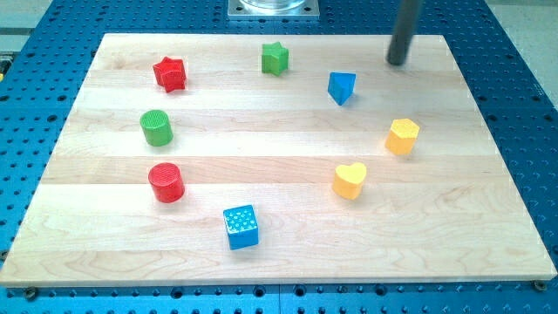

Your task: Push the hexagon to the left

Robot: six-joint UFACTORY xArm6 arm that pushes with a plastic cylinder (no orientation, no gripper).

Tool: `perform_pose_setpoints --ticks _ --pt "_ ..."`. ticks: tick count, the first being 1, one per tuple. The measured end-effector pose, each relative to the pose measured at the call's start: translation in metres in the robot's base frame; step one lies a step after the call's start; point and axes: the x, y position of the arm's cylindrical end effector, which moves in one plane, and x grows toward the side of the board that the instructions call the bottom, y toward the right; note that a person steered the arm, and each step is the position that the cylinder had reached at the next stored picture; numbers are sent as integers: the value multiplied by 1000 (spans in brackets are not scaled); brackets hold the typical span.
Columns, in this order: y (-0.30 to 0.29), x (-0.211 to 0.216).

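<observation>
The yellow hexagon [402,136] sits on the wooden board [279,262] at the view's right, mid-height. My tip [398,62] is the lower end of a dark rod near the view's top right. It stands above the hexagon in the view, well apart from it, and to the right of the blue triangular block [341,87]. The tip touches no block.
A yellow heart [349,180] lies below and left of the hexagon. A blue cube [241,227] is at the bottom middle. A red cylinder [166,182], green cylinder [157,128] and red star [170,73] line the left. A green star [274,58] is at the top middle.
</observation>
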Motion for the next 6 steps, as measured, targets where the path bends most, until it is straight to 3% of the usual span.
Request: perform_pose_setpoints --ticks 1,2,6 --pt "17 94" --pt "12 158" --pt "-78 165"
